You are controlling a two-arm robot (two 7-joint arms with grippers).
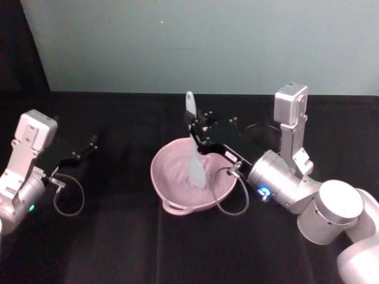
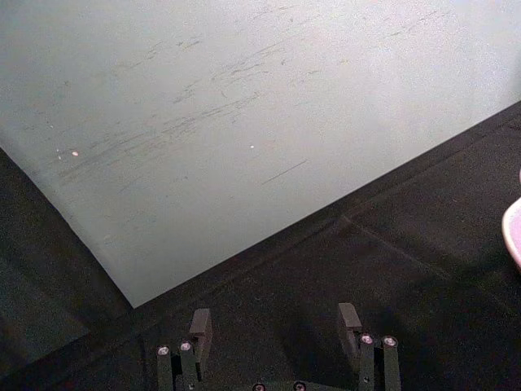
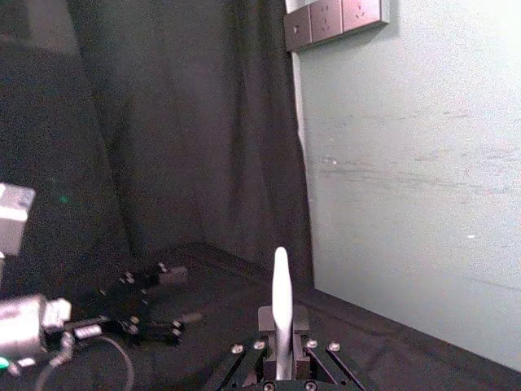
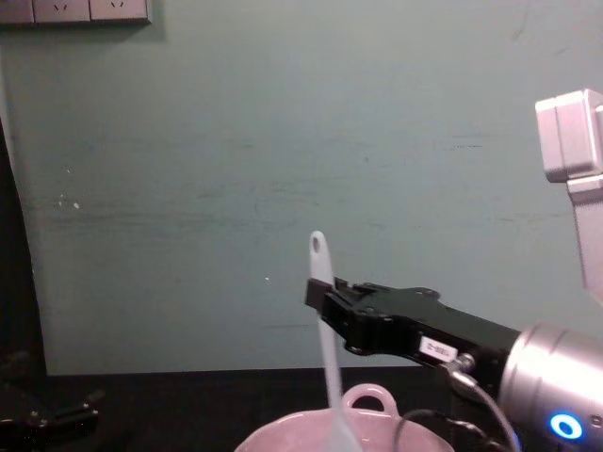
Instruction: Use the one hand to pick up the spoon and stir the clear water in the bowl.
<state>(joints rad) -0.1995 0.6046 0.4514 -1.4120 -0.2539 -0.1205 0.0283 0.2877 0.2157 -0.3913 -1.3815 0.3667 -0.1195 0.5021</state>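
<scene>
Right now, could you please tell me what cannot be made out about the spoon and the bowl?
- Head of the slim white plastic spoon: chest view, cut off by the bottom edge; right wrist view, hidden behind the right gripper.
- Inside of the wide pale pink glossy bowl: chest view, same edge.
- Fingers of the left gripper: head view, too small and dark.

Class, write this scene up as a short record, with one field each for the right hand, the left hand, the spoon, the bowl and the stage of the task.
right hand: shut on the spoon, gripping its handle above the bowl
left hand: open, holding nothing, at the left of the table, apart from the bowl
spoon: nearly upright, hole end up, head down inside the bowl
bowl: pink, standing on the black table, loop handle on its near rim
stage: spoon gripped in the bowl, being lifted out
</scene>
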